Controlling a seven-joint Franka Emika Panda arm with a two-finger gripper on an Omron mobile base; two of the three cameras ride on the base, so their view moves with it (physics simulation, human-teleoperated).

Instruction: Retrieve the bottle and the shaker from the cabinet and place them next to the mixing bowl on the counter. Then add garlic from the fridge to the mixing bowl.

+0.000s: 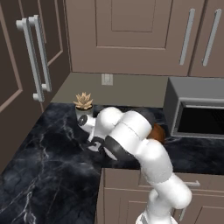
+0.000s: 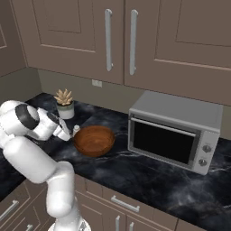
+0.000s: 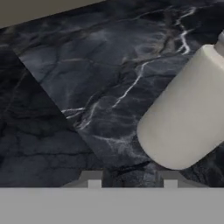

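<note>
A white robot arm bends low over the black marble table (image 2: 149, 176), its claw (image 3: 130, 179) open and holding nothing. The off-white shaker (image 3: 186, 113) stands on the table just beside the fingertips (image 3: 169, 180), next to the wooden bowl (image 2: 94, 140). A potted succulent (image 2: 64, 103) sits behind; the cabinet (image 2: 122, 36) doors are shut

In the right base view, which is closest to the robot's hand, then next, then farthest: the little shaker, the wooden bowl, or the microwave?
1. The shaker: right beside the hand, on the counter.
2. The mixing bowl: just past the shaker, to its right.
3. The microwave: farthest, beyond the bowl on the right side of the counter.
</note>
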